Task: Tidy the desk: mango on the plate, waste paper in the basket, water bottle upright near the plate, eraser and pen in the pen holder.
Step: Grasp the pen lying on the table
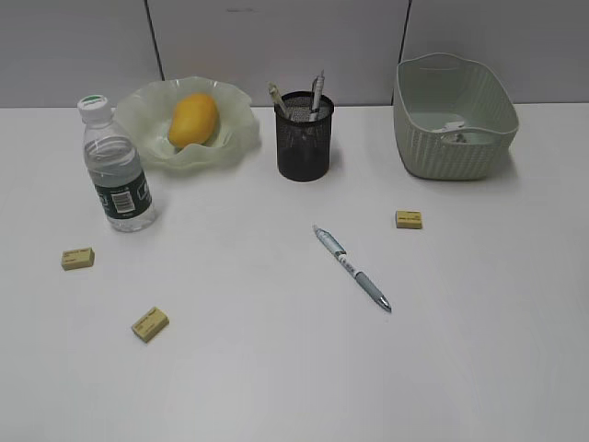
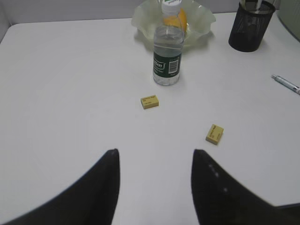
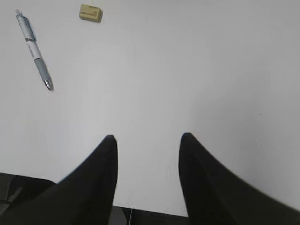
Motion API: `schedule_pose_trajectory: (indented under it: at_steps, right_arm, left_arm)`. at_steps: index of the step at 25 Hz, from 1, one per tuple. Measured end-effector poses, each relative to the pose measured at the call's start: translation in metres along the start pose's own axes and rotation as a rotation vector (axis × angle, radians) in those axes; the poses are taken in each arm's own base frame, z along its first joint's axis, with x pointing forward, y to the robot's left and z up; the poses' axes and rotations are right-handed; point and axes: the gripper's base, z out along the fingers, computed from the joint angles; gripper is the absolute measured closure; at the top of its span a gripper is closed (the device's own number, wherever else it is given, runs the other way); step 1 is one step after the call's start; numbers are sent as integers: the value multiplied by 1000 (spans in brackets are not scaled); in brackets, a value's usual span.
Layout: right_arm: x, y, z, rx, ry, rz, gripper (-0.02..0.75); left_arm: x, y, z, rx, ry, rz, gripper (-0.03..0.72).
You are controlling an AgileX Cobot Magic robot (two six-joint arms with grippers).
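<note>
Both tools, left tool and right tool, hover spread and empty; drop squarely over the nearest eraser, then pinch.

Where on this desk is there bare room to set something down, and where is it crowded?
Bare: the near right of the desk, in front of the pen; also the stretch between the two left erasers and the pen. Crowded: the back row, with water bottle, plate holding the mango, pen holder and basket.

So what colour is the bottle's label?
Dark green with white print, on the water bottle; the left wrist view shows it best.
</note>
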Motion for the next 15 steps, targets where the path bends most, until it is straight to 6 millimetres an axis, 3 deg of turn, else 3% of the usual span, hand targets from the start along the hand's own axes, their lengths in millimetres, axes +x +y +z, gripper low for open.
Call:
schedule_pose_trajectory:
  at_steps: [6,11,15]
  right_arm:
    - [-54,26,36,-75,82,-87,386]
    - [-80,56,84,-137,193,-112,386]
    - [-93,77,111,-181,237,-136,386]
  left_arm:
    - [0,0,0,0,1,0,325]
    - [0,0,0,-1,1,0,331]
    - [0,0,0,-3,1,2,353]
